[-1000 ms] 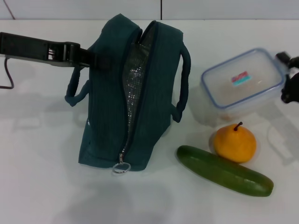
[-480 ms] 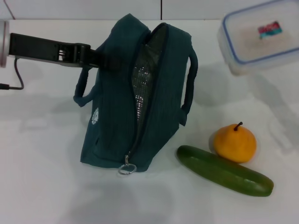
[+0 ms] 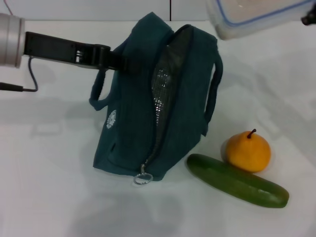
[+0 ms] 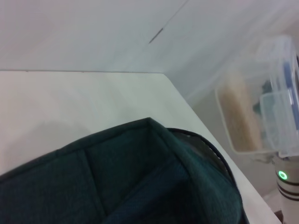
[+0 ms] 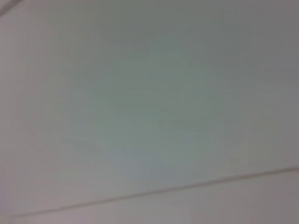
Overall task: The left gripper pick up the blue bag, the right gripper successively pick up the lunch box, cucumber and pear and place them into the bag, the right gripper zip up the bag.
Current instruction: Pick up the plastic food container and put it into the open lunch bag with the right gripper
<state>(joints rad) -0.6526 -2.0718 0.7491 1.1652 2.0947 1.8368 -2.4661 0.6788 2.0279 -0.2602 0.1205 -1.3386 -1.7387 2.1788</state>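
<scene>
The blue bag stands on the white table, zipper open, silver lining showing, its ring pull at the near bottom. My left gripper is shut on the bag's upper left edge and holds it up. The bag's fabric also fills much of the lower part of the left wrist view. The lunch box hangs in the air above and to the right of the bag's top, held by my right gripper, which shows only at the frame edge. The lunch box also shows in the left wrist view. The pear and cucumber lie on the table right of the bag.
A black cable hangs from the left arm. The pear touches the cucumber's far side. The table's far edge meets a wall. The right wrist view shows only a plain pale surface.
The lunch box has risen off the table and moved left toward the bag's top. The left gripper and the bag have shifted right, the bag leaning more.
</scene>
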